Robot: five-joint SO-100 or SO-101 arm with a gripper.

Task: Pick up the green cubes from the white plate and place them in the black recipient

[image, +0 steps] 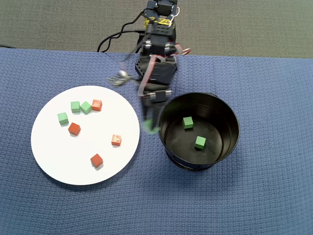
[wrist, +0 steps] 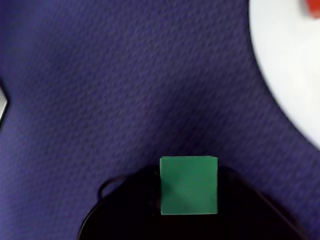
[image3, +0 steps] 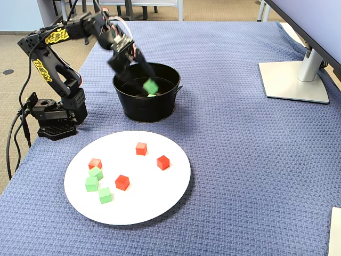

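A green cube [image3: 151, 85] was seen pinched between the fingers of the gripper [image: 152, 128], carried above the blue cloth of the desk [image3: 240, 160]. In the overhead view the cube appeared as a blurred green patch just beside the rim of the black recipient [image: 230, 117], between that pot and the white plate [image: 54, 161]. In the fixed view it was seen hanging at the pot's rim. In the wrist view the same cube [wrist: 189, 185] was shown square-on and sharp, gripped at the bottom of the picture, with cloth beneath it and the plate's edge at the upper right.

Progress could be judged from the count. 2 green cubes [image: 188, 122] were already lying on the glossy floor of the recipient, apart from each other. 1 more was in transit and not yet released. 3 green cubes [image: 75, 106] were left on the plate, grouped near its far-left part in the overhead view, 2 of them touching or nearly so. 4 red-orange cubes [image: 97, 160] were also scattered on the plate and were not part of the job; 1 of them was lying right against a green cube.

By that reckoning the task was judged to be roughly at its midpoint: 2 delivered, 1 about to be dropped, 3 still to be fetched.
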